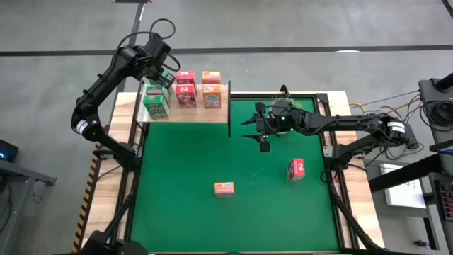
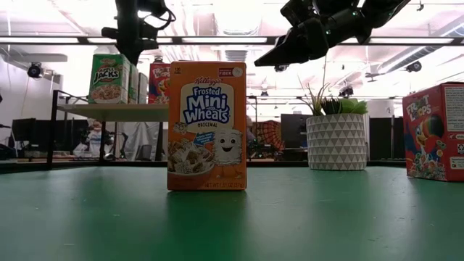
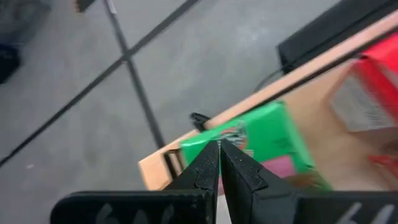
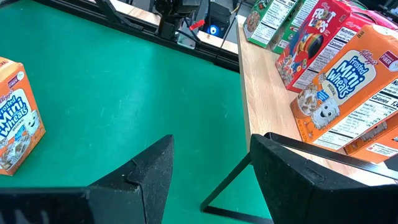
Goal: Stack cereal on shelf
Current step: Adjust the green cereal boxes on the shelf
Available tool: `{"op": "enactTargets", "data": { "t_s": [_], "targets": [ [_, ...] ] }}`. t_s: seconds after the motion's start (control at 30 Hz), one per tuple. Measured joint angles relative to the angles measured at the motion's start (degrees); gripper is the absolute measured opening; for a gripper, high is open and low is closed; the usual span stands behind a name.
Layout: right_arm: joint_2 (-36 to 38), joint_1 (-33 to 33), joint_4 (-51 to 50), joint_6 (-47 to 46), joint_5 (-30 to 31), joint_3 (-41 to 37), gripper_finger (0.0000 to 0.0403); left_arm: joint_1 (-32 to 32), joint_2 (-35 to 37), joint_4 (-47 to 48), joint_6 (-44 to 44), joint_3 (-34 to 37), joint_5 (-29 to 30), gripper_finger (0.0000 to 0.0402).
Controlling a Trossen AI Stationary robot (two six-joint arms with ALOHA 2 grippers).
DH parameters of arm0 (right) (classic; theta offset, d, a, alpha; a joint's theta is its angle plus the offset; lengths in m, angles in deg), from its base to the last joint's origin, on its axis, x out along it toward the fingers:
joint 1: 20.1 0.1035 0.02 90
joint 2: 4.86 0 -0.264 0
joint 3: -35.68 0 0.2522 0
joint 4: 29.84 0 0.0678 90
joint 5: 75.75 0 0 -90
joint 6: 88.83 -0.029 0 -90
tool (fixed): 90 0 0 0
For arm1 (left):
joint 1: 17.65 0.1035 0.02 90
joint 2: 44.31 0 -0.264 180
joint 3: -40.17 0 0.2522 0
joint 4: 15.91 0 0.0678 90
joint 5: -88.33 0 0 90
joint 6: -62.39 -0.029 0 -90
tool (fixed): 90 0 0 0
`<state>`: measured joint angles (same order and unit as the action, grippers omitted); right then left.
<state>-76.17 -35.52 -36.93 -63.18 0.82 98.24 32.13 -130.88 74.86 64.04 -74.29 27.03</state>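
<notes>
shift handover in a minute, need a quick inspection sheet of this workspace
surface: green mat, wooden border.
job's things: shelf holds green, pink and orange boxes; orange box and pink box stand on the mat.
clutter: plant pot at the mat's far edge.
grippers: left gripper shut, empty, above the green boxes; right gripper open, empty, over the mat beside the shelf.
cables: loops on the left arm; cables off the table's right.
surroundings: grey floor, room with desks behind.
</notes>
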Motion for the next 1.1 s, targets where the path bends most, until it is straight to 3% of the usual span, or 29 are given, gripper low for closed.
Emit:
{"op": "enactTargets", "data": {
  "t_s": [0.4, 1.1],
  "targets": [
    [0.0, 0.0, 0.0, -0.03, 0.0, 0.0, 0.0201, 0.0, -1.0, -0.07, -0.58, 0.02, 2.05, 0.0],
    [-0.02, 0.0, -0.04, -0.02, 0.0, 0.0, 0.0201, -0.09, -1.08, 1.71, 1.39, 0.24, -1.2, 0.0]
  ]
}}
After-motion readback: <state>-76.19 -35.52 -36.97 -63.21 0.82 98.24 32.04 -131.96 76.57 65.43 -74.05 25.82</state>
